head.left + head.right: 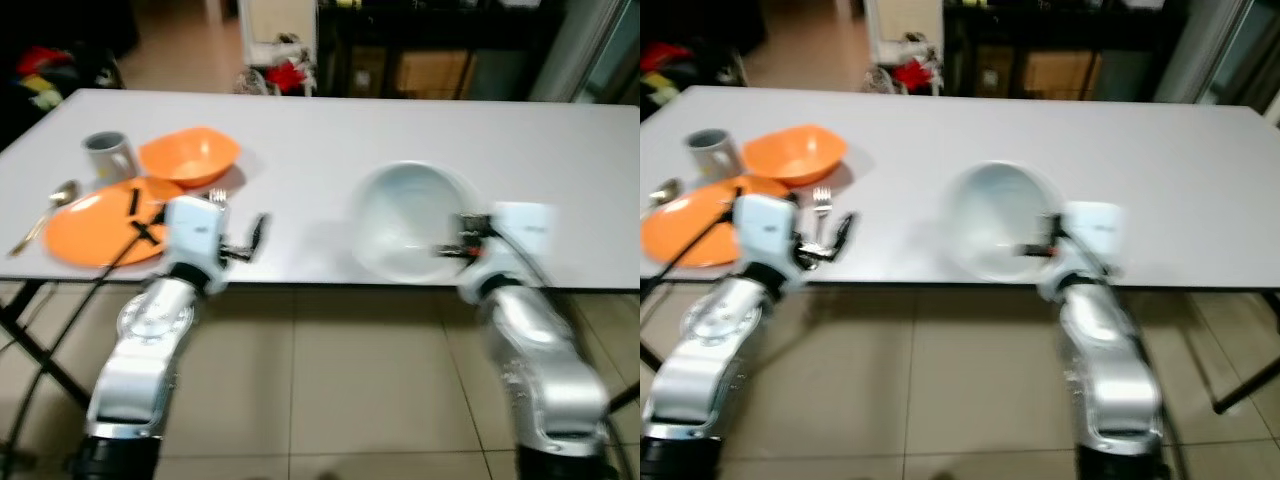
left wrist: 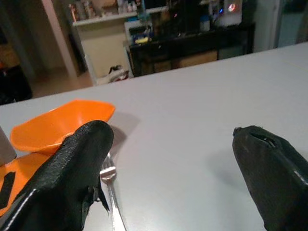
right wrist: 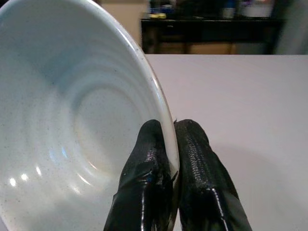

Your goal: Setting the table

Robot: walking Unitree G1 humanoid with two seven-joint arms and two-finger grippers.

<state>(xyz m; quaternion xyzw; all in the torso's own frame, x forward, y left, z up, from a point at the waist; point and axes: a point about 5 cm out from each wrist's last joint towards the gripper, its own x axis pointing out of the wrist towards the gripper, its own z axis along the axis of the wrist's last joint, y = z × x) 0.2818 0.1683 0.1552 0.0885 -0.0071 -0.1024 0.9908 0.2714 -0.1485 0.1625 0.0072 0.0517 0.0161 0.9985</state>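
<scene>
Both silver arms reach forward from the bottom of the head views toward the near edge of the white table [image 1: 330, 130], which runs wide from left to right.

On the near right part of the table is the white bowl [image 1: 410, 222], the largest dish. The right gripper [image 3: 172, 144] holds it by the rim: one black finger lies inside the wall, the other outside, pressed together on the thin edge. From the wrist the bowl looks tipped, its mouth turned partly back toward the robot rather than straight up; the blur in the head views hides how far it is off the tabletop.

At the near left corner lies the orange plate [image 1: 95, 225], flat, with a dark cable across it. Just behind it, touching or nearly so, sits the orange bowl [image 1: 190, 155], mouth up. A grey mug [image 1: 108, 152] stands upright just left of that bowl, and a spoon [image 1: 55, 205] lies at the plate's left edge, its length running from near to far.

The left gripper [image 2: 168, 168] hovers well above table height beside the plate, fingers spread wide, holding nothing. A fork [image 2: 109, 185] lies by the plate, tines pointing away toward the orange bowl.
</scene>
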